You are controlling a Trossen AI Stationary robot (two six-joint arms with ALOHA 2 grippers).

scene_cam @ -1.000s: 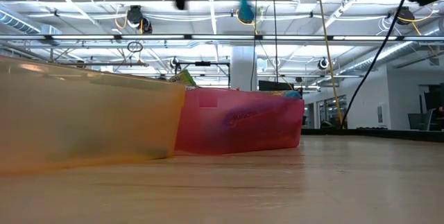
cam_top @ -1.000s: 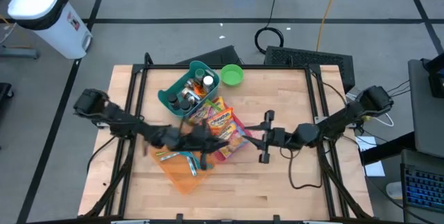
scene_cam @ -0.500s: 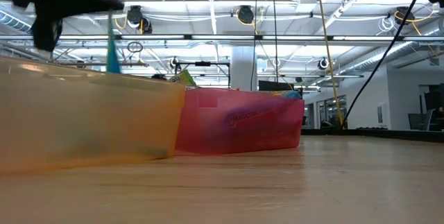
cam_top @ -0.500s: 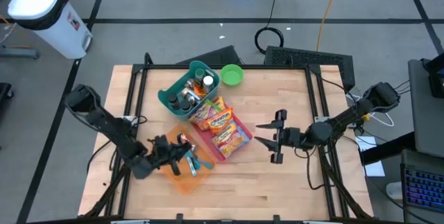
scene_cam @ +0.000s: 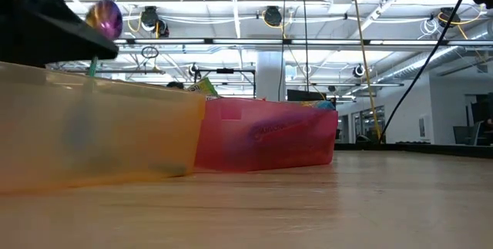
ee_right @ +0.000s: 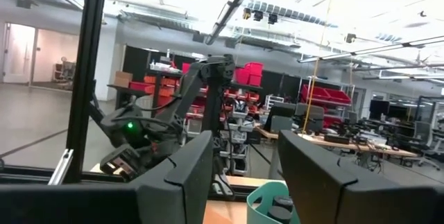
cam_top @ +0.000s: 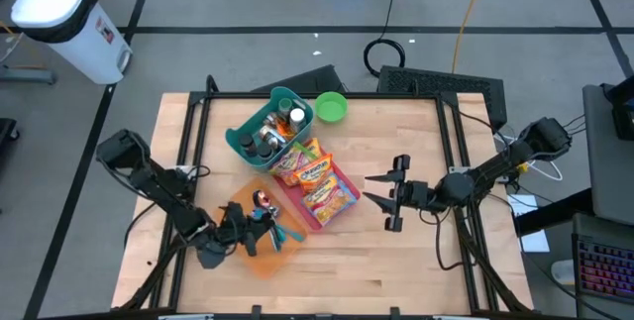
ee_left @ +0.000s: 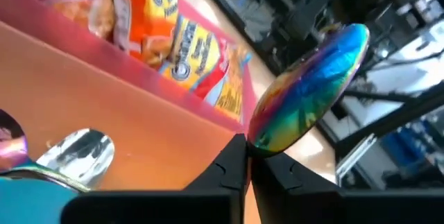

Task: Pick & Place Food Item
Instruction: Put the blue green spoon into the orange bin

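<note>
We hold an iridescent spoon [ee_left: 312,85] pinched by its neck in our left gripper [cam_top: 241,233], whose fingers are fully closed on it; its rainbow bowl rises just above the orange bin [cam_top: 260,258]. In the low view the same shiny bowl [scene_cam: 105,19] shows above that bin's near wall [scene_cam: 100,137]. Inside the orange bin already lie a plain metal spoon [ee_left: 78,152] and some teal-handled utensils [cam_top: 277,231].

Touching the orange bin on its far side is the red bin [cam_top: 342,176], which holds snack packets [cam_top: 315,173]. Beyond that stands the teal bin [cam_top: 243,139] with small jars in it, and a green bowl [cam_top: 331,108] sits just beside the teal bin.

Our right gripper [cam_top: 388,197] hangs well apart from the orange bin, past the red bin, with its fingers spread partway and nothing between them.

We judge the carry to be done and the release left: the spoon is over the orange bin but not yet let go. What we hold is a utensil, not food.
</note>
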